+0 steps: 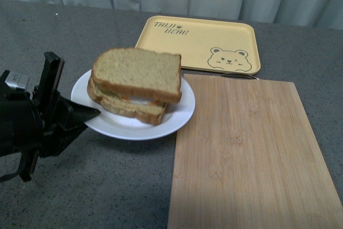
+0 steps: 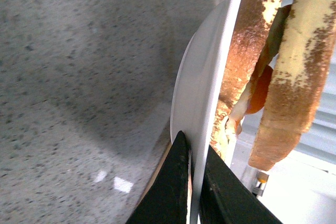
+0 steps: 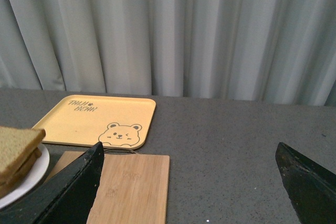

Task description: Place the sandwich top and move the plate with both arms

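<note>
The sandwich top (image 1: 136,71) lies on the stacked sandwich, which sits on the plate (image 1: 126,128). The plate is held above the grey table (image 1: 80,186), in front of the yellow tray (image 1: 198,38); its rim overlaps the left edge of the wooden board (image 1: 252,148). The left gripper (image 1: 91,112) is clamped on the plate's rim (one finger on each face, per the left wrist view). The right gripper (image 3: 189,148) has its fingers spread wide, holding nothing.

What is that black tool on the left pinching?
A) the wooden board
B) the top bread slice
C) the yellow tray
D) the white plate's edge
D: the left tool grips the plate by its rim, one finger on each side.
</note>
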Controlling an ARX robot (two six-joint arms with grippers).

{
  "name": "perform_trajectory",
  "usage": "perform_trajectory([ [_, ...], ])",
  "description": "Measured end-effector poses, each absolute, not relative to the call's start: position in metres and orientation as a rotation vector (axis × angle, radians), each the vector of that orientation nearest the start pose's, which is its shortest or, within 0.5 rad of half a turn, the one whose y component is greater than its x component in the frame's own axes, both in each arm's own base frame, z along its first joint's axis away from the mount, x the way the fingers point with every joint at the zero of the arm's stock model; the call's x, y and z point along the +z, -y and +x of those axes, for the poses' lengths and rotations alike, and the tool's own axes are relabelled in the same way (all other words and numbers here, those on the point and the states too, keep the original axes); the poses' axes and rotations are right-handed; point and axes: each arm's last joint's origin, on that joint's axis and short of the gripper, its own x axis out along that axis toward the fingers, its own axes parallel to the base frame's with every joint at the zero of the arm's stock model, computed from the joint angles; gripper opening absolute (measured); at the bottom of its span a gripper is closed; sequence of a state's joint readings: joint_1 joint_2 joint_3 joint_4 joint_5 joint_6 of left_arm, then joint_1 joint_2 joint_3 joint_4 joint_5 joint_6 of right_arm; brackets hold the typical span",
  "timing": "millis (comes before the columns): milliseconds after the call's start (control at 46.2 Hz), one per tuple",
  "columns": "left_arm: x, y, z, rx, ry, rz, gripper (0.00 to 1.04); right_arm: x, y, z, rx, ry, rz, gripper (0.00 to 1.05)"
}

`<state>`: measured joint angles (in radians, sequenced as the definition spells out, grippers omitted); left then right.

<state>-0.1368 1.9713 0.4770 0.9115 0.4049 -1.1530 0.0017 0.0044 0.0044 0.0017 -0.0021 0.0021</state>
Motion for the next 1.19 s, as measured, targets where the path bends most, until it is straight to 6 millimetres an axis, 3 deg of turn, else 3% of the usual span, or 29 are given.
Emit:
perform_trajectory([
  [108,0.072,0.059,0.294,-0.182,-0.784,-1.213,0.04,0.165,0.000,0.098,0.004,0.002,0.002,0.95],
  [260,0.088,0.090,0.334,-0.268,-0.799,-1.207,0.04,0.165,0.000,0.098,0.004,0.002,0.002,0.95],
  [454,0.084,0.137,0.394,-0.293,-0.864,-1.195,0.04,0.165,0.000,0.098,0.004,0.002,0.002,0.95],
  [649,0.076,0.164,0.439,-0.269,-0.908,-1.177,0.04,0.165,0.000,0.098,0.004,0.002,0.002,0.95],
  [887,0.062,0.175,0.471,-0.210,-0.932,-1.181,0.04,0.165,0.000,0.098,0.004,0.002,0.002,0.95],
  [1103,0.054,0.174,0.485,-0.160,-0.963,-1.160,0.04,0.165,0.000,0.098,0.004,0.002,0.002,0.95],
  [1190,0.055,0.173,0.487,-0.165,-0.953,-1.152,0.20,0.165,0.000,0.098,0.003,0.002,0.002,0.95],
])
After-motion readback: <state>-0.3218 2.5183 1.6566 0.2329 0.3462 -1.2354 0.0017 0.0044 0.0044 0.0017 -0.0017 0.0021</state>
